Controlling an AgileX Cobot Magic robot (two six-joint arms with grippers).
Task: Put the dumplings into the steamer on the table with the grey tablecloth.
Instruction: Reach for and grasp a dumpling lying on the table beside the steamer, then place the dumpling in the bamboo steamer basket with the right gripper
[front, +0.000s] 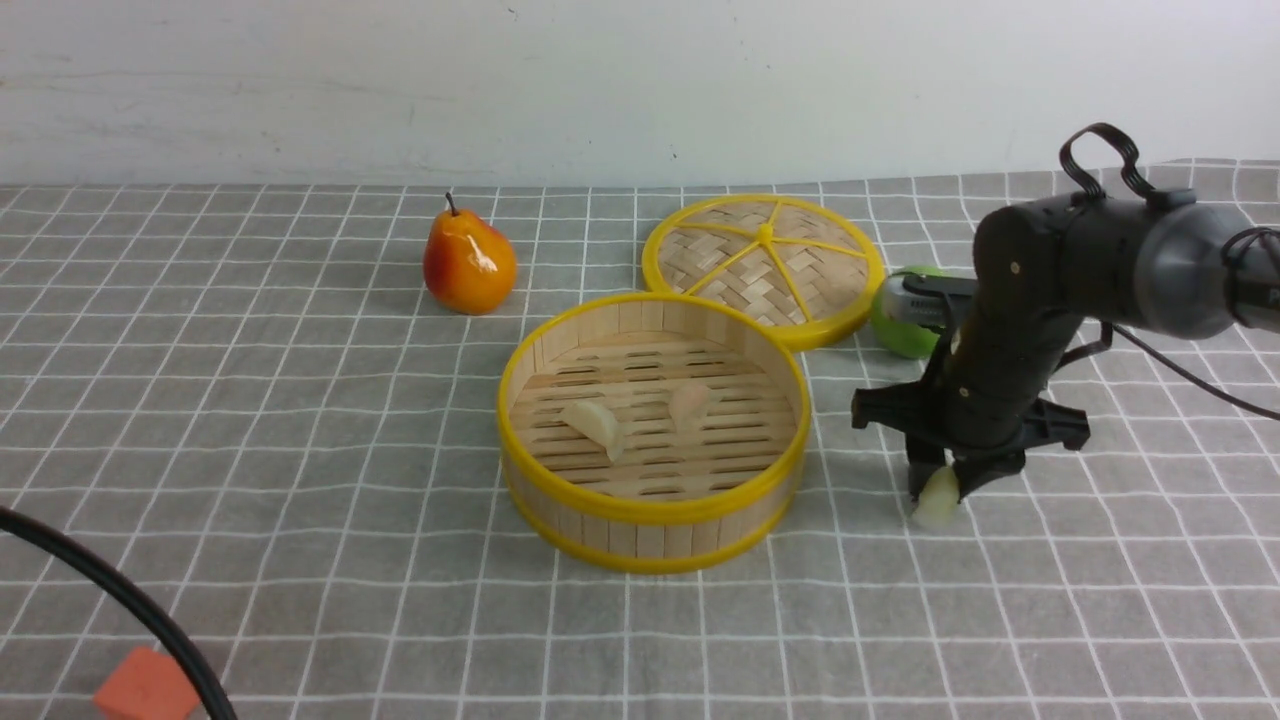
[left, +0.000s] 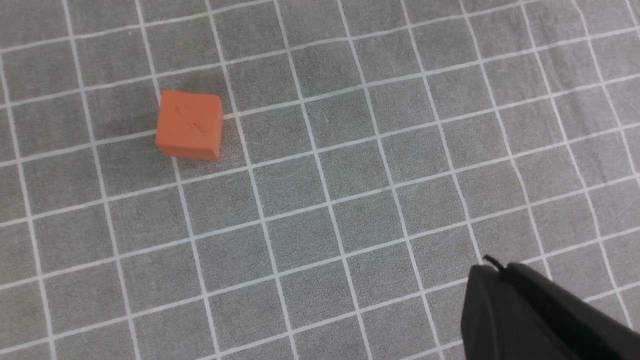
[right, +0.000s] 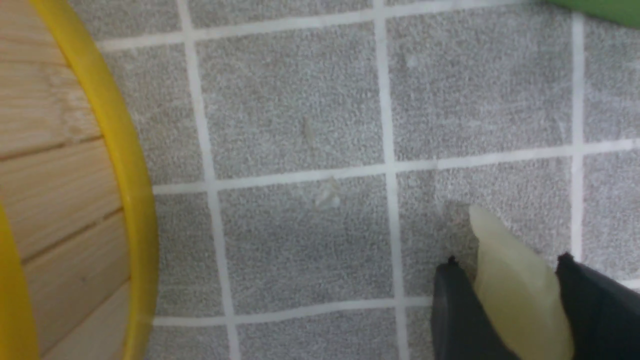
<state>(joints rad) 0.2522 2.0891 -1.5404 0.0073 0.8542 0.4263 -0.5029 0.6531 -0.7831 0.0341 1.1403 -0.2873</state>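
Observation:
The steamer (front: 650, 515) stands mid-table on the grey gridded tablecloth (front: 300, 450). Two dumplings lie on its slotted floor, a creamy white one (front: 597, 424) and a pinkish one (front: 690, 403). To its right, my right gripper (front: 938, 490) points down at the cloth, shut on the greenish dumpling (front: 940, 505). The right wrist view shows that dumpling (right: 520, 295) wedged between the two black fingers of the gripper (right: 508, 260), its tip at the cloth, with the steamer's wall (right: 130, 200) nearby. My left gripper (left: 492, 265) is shut and empty above bare cloth.
A flat woven lid (front: 765, 265) with yellow spokes lies behind the steamer. A green object (front: 905, 320) sits beside it, partly hidden by the right arm. A pear (front: 468, 262) stands at the back left. An orange block (front: 145, 690) (left: 190, 125) lies near the front left corner.

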